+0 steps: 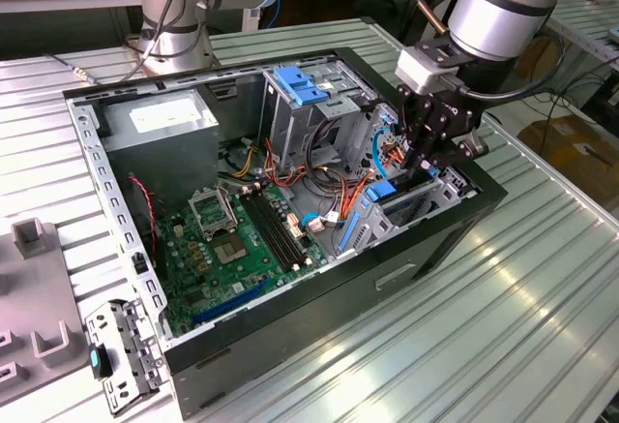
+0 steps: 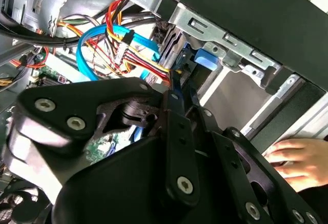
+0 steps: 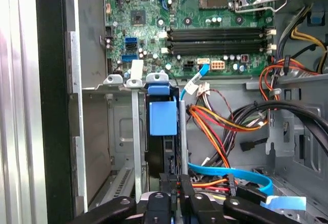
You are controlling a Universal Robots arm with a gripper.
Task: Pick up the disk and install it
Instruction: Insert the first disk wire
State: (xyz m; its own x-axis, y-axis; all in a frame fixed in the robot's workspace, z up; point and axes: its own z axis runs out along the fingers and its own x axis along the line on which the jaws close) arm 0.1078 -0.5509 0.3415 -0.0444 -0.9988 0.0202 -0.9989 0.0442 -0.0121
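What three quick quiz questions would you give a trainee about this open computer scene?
1. True or false: the pincer hangs outside the computer case.
2. The disk has a plastic tab coloured: A red, B blue, C green.
3. Fill in: in the second wrist view, a person's ____ rests outside the case.

Key: 1 false, it reaches down inside the case; 2 B; 3 hand.

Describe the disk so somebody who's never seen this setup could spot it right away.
Find the open computer case on the metal table. At its corner under the gripper, the disk stands on edge in a drive bay, beside orange and red cables. Its blue plastic carrier tab marks it out.
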